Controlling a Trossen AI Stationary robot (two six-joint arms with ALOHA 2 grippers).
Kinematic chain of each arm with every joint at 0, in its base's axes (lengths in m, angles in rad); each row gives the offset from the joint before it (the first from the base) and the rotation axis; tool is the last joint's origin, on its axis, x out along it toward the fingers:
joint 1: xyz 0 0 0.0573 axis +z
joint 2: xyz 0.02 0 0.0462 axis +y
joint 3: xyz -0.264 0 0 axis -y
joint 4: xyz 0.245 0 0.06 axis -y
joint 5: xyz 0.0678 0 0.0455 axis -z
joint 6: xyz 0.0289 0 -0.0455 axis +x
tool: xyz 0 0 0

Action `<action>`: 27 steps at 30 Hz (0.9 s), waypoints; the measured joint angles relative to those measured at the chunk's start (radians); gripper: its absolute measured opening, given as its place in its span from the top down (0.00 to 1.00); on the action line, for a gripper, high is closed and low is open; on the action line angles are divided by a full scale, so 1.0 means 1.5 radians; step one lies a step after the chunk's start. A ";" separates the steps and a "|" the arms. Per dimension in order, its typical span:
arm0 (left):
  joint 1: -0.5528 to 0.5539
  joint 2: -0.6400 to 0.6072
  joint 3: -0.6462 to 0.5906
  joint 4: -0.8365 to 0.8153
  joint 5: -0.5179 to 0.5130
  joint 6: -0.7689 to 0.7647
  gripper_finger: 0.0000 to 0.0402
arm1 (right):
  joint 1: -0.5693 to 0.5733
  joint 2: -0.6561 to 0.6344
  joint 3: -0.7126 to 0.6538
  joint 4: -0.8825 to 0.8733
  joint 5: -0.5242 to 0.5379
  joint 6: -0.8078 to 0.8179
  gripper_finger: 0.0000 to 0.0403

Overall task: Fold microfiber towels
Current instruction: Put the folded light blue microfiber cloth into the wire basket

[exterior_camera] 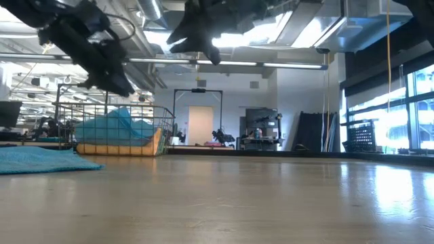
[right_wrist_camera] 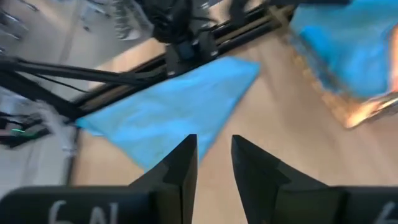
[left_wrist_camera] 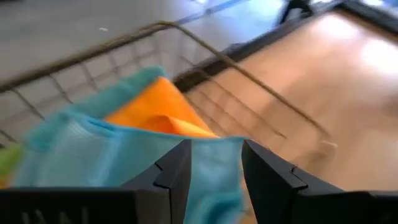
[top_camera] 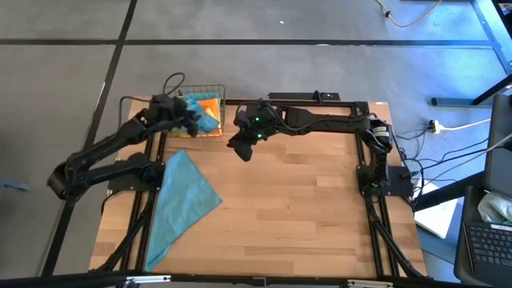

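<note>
A wire basket (top_camera: 214,86) stands at the table's far left and holds an orange towel (left_wrist_camera: 155,109), a teal towel (left_wrist_camera: 106,162) and a bit of lime green one (left_wrist_camera: 5,158). Another teal towel (top_camera: 184,200) lies spread flat on the table's left side; it also shows in the right wrist view (right_wrist_camera: 174,106). My left gripper (left_wrist_camera: 214,168) is open and hovers over the teal towel in the basket; in the low view it (exterior_camera: 112,78) stands above the basket's rim. My right gripper (top_camera: 240,148) is open and empty, in the air right of the basket.
The table's middle and right are bare wood (top_camera: 304,208). A dark metal frame (top_camera: 320,99) runs along the table's far edge and sides. The basket's wire rim (left_wrist_camera: 205,50) lies just beyond my left fingers.
</note>
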 joint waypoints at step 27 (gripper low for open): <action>0.136 0.258 0.076 0.104 -0.194 0.120 0.68 | 0.105 0.000 0.000 -0.093 -0.031 0.107 0.75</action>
